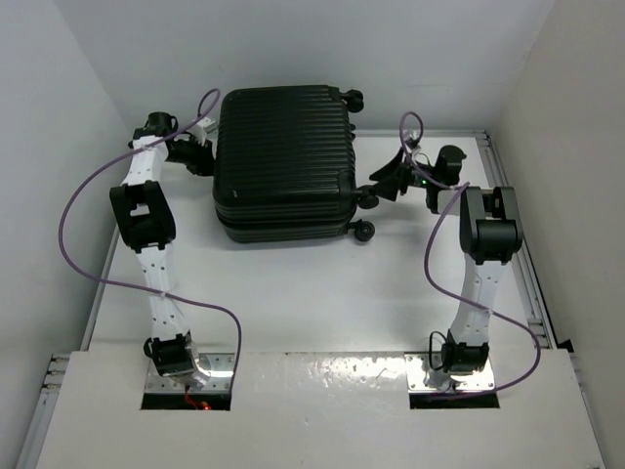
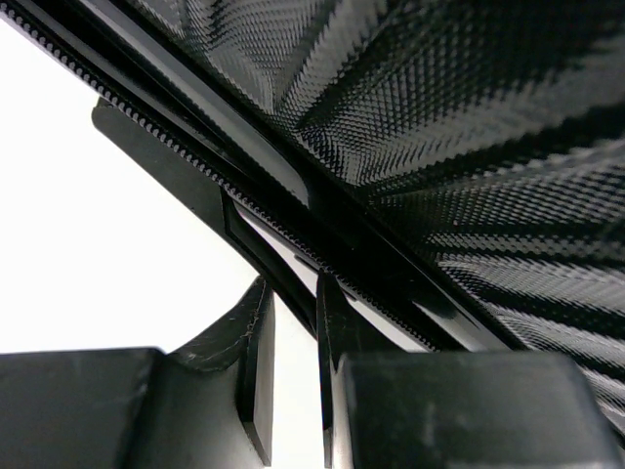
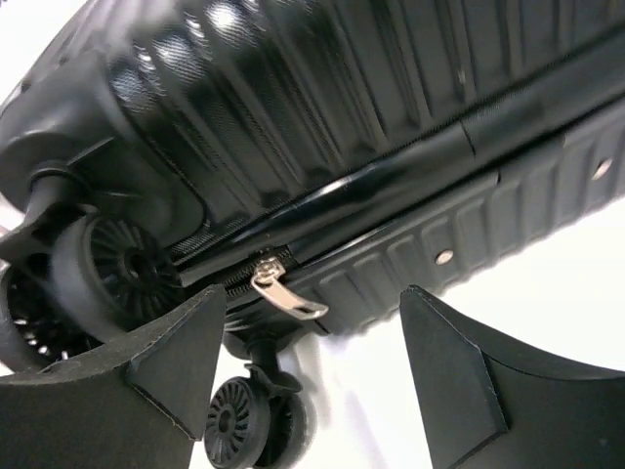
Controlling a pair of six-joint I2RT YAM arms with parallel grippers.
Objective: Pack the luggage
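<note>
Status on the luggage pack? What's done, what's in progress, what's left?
Done: the luggage lies flat with its lid down.
In hand: the right gripper is open just short of the zipper pull near the wheels. The left gripper sits at the seam on the opposite side.
Left: bare zipper teeth show along that seam, so it looks unzipped. Zipping it shut probably remains.

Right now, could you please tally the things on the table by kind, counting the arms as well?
Luggage: 1
Robot arms: 2
Purple cables: 2
Total: 5
</note>
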